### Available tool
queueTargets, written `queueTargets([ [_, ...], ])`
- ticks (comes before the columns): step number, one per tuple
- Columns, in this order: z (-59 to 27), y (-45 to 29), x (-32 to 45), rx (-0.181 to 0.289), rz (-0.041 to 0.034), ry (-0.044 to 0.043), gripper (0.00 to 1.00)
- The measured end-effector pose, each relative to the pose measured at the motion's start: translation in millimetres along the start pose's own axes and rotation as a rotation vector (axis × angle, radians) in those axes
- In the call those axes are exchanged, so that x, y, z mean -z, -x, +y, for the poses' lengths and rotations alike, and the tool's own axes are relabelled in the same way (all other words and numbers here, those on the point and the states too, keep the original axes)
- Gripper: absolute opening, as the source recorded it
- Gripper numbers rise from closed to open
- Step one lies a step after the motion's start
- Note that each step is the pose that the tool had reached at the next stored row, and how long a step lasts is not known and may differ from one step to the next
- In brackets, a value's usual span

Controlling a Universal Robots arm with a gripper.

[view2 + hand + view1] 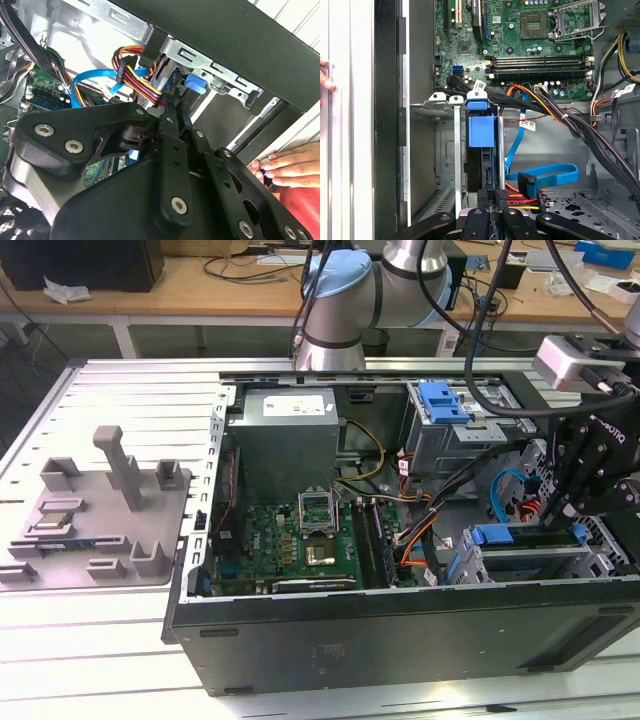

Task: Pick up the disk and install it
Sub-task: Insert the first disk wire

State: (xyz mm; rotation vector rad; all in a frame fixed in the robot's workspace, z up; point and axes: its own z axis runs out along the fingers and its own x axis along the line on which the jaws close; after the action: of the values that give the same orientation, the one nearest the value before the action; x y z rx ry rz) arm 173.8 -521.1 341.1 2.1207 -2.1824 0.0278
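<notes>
Jaws, pinched close together, sit at the end of the disk, which stands on edge in its slot, likely so it slides straight.

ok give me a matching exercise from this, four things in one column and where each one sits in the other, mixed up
Things:
1. disk
2. power-supply box
3. grey fixture plate
4. person's hand

Places:
A. outside the case, by the wall nearest the drive bay
B. inside the case, next to the motherboard
C. on edge in the drive bay
D. on the table, off to the exterior view's left of the case

Pairs: 1-C, 2-B, 3-D, 4-A
</notes>
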Motion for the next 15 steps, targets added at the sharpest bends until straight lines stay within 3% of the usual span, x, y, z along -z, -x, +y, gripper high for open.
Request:
queueTargets([
  [15,0.3,0.1,-0.9,0.009,0.0009,-0.0008,0.17],
])
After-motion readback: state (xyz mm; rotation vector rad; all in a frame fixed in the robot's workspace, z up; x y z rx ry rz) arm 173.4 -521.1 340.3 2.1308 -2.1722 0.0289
